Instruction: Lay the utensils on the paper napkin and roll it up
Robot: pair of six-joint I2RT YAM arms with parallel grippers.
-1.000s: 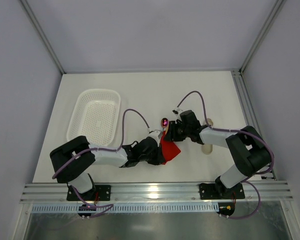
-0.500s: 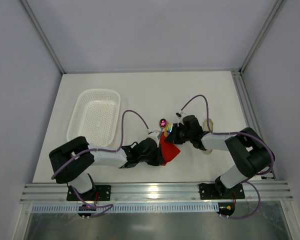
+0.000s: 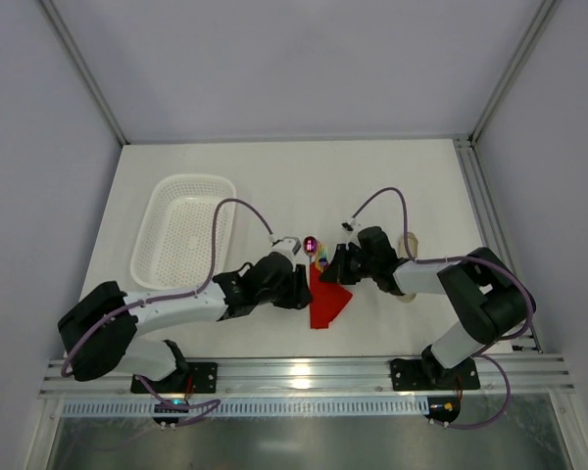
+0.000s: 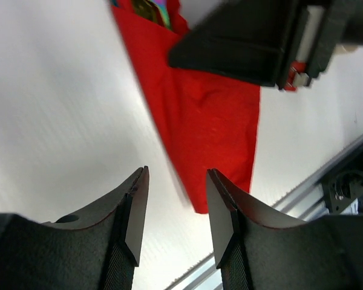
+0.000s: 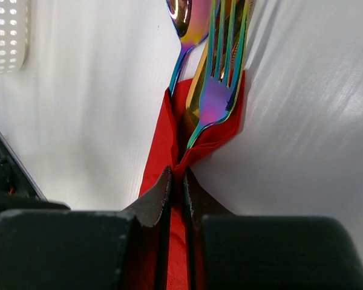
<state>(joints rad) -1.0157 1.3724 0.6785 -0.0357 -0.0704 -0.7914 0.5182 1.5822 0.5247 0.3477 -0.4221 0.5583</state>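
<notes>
Pinching red napkin [image 5: 160, 151] fold tight with right fingers [image 5: 154, 199], fork [image 5: 218, 96] and spoon [image 5: 184, 24] tucked inside. Holding left fingers [image 4: 133, 211] parted, empty, over napkin corner on tabletop [image 4: 48, 121].

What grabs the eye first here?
The red napkin in the middle of the table, folded around a rainbow-shiny fork and spoon whose heads stick out the far end. The right gripper is pinched shut on the napkin's fold near the fork, while the left gripper hangs open beside it, holding nothing.
</notes>
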